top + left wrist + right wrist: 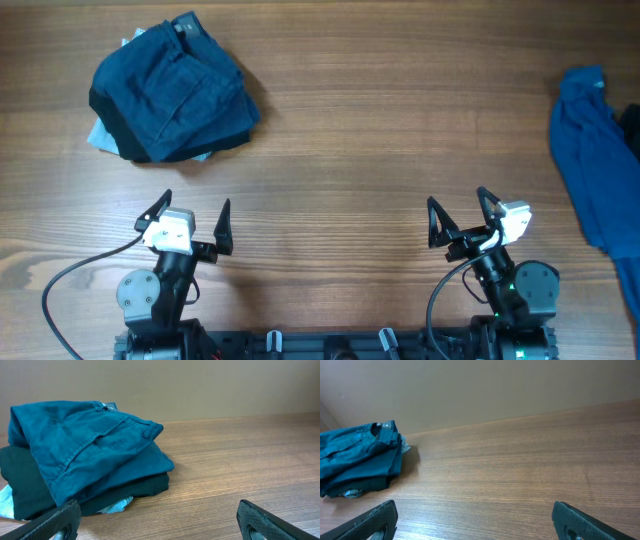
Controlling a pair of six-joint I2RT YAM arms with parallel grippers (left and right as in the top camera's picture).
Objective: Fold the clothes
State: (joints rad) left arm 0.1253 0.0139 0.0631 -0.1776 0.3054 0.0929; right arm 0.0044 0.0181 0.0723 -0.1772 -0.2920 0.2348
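A stack of folded clothes (172,92) lies at the far left of the table, dark blue shorts on top, a black piece and a light blue piece under them. It also shows in the left wrist view (85,450) and the right wrist view (357,457). A loose blue garment (597,160) lies unfolded at the right edge. My left gripper (192,222) is open and empty near the front edge, below the stack. My right gripper (458,218) is open and empty near the front edge, left of the blue garment.
The wooden table (360,150) runs between the stack and the loose garment. A plain wall stands behind the table's far edge (520,390). A black cable (70,285) curls at the front left by the arm base.
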